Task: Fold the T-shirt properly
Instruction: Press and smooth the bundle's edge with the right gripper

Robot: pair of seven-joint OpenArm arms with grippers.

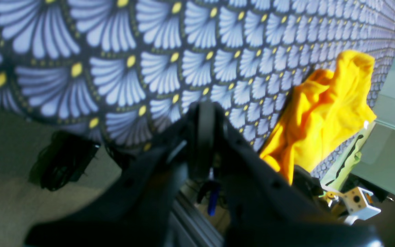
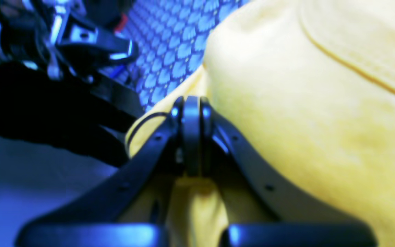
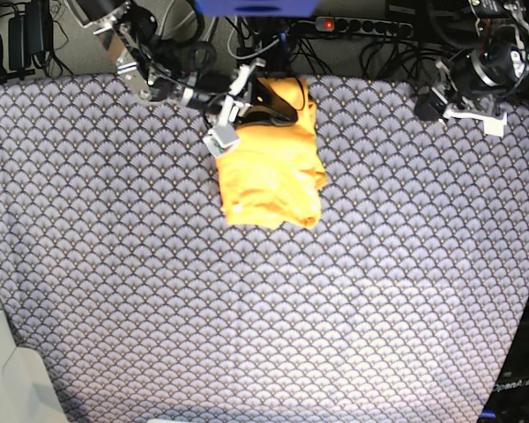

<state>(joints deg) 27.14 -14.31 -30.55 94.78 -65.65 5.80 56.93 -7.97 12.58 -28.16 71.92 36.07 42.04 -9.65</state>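
Your right gripper (image 2: 191, 137) pinches the T-shirt (image 3: 271, 167), bunched upper centre of the base frame on the scallop-patterned cloth (image 3: 264, 300) | left gripper (image 1: 204, 127) closed, empty, upper right, arm drawn back | power strip (image 3: 370, 25) behind | "OpenArm" lettering (image 3: 514, 385) lower right

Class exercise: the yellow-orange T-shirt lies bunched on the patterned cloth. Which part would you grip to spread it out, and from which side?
Probably the T-shirt's front edge, nearest the base camera, coming from above. That edge lies flat and clear on the cloth, while the far end is crumpled under the right tool.
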